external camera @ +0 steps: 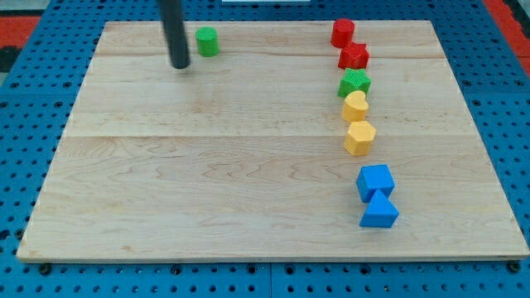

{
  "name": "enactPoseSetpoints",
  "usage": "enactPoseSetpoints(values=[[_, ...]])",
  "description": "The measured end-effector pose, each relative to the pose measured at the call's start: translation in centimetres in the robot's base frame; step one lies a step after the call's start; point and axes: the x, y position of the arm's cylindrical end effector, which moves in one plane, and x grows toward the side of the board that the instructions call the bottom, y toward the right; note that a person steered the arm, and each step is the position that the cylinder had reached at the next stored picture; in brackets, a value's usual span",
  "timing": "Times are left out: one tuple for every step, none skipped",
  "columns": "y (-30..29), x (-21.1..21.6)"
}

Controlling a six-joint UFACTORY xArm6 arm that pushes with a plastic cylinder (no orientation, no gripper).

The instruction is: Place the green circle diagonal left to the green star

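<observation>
Blue pegboard frames a pale wooden desk [248,190] in the one camera view. Near the desk's top edge, left of centre, stands the green circle [207,40]. My tip [180,64] rests just beside it, to the view's left and a little lower; whether they touch I cannot tell. This tool is a bare rod with nothing to open or close, and it holds nothing.

Along the right side runs a column: red cylinder [343,32], red star [354,56], green star [354,83], yellow heart [355,106], yellow hexagon [359,138], blue cube [375,181], blue triangle [379,211].

The green star lies well apart, to the circle's right and slightly lower. With my tip on the circle's left, a rightward push looks well set up.
</observation>
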Motion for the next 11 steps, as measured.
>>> enactPoseSetpoints(values=[[0.1,-3.0],[3.2,-3.9],[3.4,-6.1],[5.1,-7.8],[10.0,-2.6],[13.6,6.4],[14.9,9.6],[14.1,6.7],[15.5,6.1],[17.3,6.3],[18.1,4.9]])
